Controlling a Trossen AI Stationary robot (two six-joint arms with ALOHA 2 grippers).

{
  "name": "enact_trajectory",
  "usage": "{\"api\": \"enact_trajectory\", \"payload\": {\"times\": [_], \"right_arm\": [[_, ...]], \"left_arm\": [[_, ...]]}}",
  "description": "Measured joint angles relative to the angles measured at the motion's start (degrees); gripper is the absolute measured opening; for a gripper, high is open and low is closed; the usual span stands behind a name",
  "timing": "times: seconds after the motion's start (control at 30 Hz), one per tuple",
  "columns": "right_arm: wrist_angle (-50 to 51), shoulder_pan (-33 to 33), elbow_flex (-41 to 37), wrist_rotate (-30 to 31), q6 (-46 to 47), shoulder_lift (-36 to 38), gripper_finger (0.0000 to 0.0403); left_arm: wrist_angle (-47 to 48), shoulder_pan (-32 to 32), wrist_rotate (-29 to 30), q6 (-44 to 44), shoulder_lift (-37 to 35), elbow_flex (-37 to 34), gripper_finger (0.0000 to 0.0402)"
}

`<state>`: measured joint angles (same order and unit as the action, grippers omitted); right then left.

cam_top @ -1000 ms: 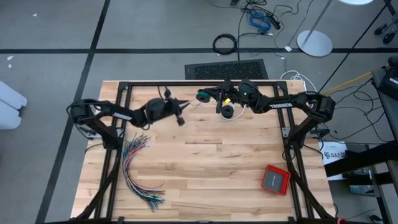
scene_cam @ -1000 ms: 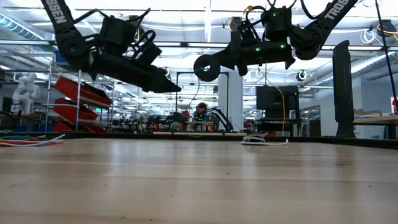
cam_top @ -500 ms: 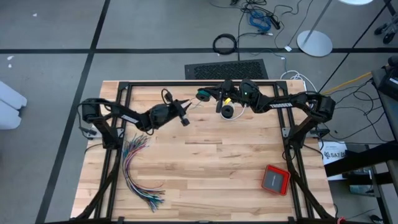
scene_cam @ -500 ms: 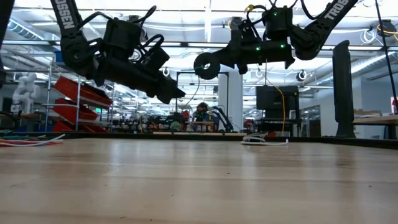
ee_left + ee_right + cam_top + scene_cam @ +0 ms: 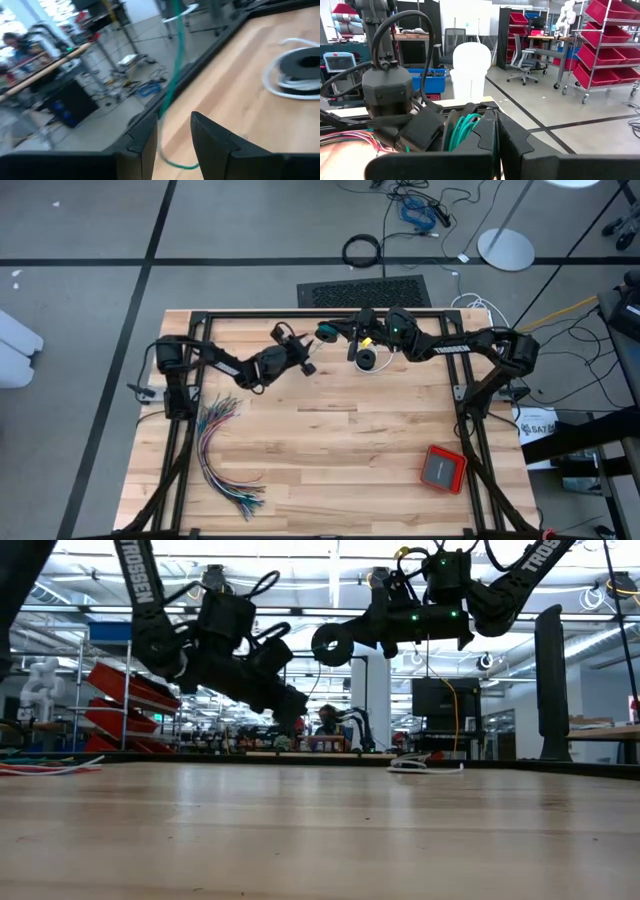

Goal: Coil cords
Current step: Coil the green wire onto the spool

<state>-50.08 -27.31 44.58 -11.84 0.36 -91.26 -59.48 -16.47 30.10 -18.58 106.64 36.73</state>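
My right gripper hangs above the table's far middle, shut on the coiled teal-green cord. One strand of the cord hangs from the coil in the air. My left gripper is open just left of the coil, its fingers pointing at that hanging strand; whether they touch it I cannot tell. The black cord lies coiled on the table under the right arm, its white tail curled around it. My right gripper holds the teal-green cord's coil lifted clear of the table, reaching in level from the table's right. The loops bunch beside its shut fingers, which hide where they grip. A loose strand hangs slack from the coil, clear of the table.
A fanned bundle of many-coloured wires lies at the near left. A red box sits at the near right. A black frame rail runs along the far edge. A thick black cable ring lies on the floor beyond.
My left gripper has moved toward the table's right, toward the teal-green coil, sinking and tipping downward as it went, and its fingers have parted. My right gripper and the coil have kept still.
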Motion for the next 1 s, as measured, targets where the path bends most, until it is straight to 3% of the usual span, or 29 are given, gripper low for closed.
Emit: {"api": "enact_trajectory", "payload": {"times": [0.57, 0.67, 0.87, 1.0], "right_arm": [[0.11, 0.02, 0.0, -0.17, -0.59, 0.0, 0.0], [0.13, 0.04, 0.0, -0.22, -0.59, 0.0, 0.0], [0.13, 0.03, 0.0, -0.24, -0.16, 0.0, 0.0], [-0.14, 0.04, 0.0, -0.26, 0.23, 0.0, 0.0]], "left_arm": [[0.02, -0.77, 3.14, -1.39, 1.08, 1.33, 0.0122], [0.8, -1.42, 2.87, -1.3, 1.06, 1.33, 0.0101], [1.05, -0.56, 1.41, -1.3, 1.06, 1.33, 0.0012], [1.63, 0.11, 1.19, -1.3, 1.06, 1.97, 0.0006]]}}
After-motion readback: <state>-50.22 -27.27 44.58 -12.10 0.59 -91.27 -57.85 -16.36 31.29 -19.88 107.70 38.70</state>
